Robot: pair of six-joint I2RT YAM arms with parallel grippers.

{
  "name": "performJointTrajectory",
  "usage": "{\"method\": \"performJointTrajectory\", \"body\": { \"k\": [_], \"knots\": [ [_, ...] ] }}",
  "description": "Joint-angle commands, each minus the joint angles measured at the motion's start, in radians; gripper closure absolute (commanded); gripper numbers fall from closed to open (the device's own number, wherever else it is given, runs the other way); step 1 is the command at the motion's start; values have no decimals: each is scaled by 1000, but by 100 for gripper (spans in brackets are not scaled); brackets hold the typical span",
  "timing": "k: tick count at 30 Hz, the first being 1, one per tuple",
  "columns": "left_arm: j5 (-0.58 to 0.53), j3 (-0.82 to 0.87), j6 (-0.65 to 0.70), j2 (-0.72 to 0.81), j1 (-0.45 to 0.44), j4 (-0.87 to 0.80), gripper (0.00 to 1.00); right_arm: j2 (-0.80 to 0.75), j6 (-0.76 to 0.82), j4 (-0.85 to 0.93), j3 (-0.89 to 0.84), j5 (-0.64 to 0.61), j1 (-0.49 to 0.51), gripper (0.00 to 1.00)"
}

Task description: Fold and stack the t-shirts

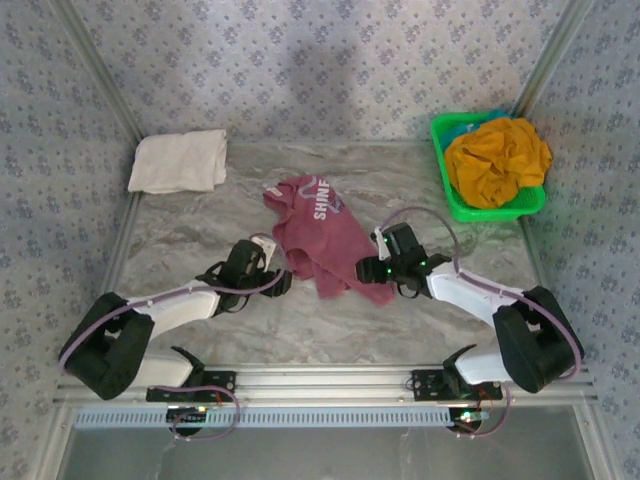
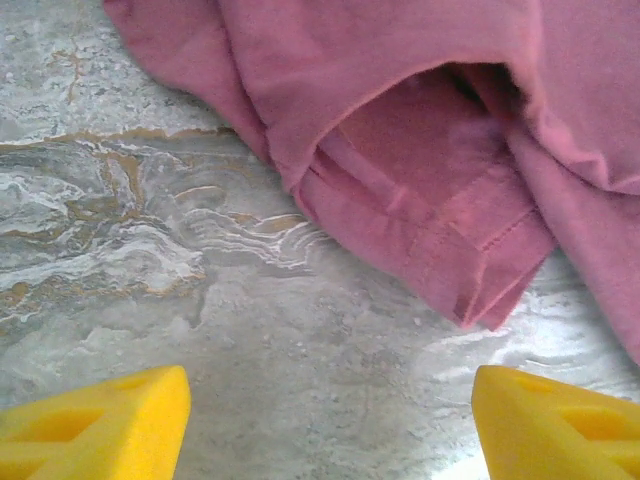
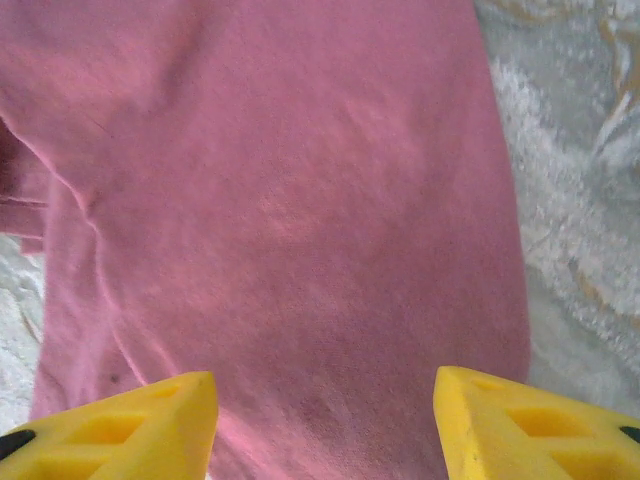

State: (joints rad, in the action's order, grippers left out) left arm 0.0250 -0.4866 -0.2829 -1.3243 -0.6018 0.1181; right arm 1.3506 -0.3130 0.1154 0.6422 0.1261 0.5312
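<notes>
The left gripper gapes wide over bare table, the maroon t-shirt showing its hemmed corner just ahead of the fingertips and apart from them. The right gripper is less widely open with that shirt spread beneath and ahead of it, perhaps touching the cloth. Well beyond the left gripper lies the folded cream-white t-shirt; beyond the right, the mustard-orange t-shirt sits heaped in the green basket.

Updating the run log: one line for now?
left gripper open beside maroon tee | right gripper open over it | cream tee folded | mustard tee in basket
</notes>
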Motion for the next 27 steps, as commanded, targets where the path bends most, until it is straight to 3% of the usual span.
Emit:
{"method": "performJointTrajectory", "body": {
  "k": [1,7,10,15,16,20,27],
  "knots": [
    [10,-41,-6,-34,1,63,28,3,-50,-74,-32,-34,27,36],
    [24,-92,-22,-111,5,107,34,27,-69,-66,-70,-77,67,35],
    [29,-97,-34,-136,4,141,46,22,-71,-76,-98,-118,96,36],
    [31,-118,-50,-191,7,152,55,22,-111,-95,-138,-139,105,39],
    [37,-119,-54,-196,8,156,61,19,-118,-85,-136,-149,108,40],
    [29,-100,-82,-192,11,183,82,1,-108,-70,-144,-172,115,57],
    [-6,-76,-106,-106,40,148,100,-54,-79,-23,-111,-205,111,94]
  ]
}}
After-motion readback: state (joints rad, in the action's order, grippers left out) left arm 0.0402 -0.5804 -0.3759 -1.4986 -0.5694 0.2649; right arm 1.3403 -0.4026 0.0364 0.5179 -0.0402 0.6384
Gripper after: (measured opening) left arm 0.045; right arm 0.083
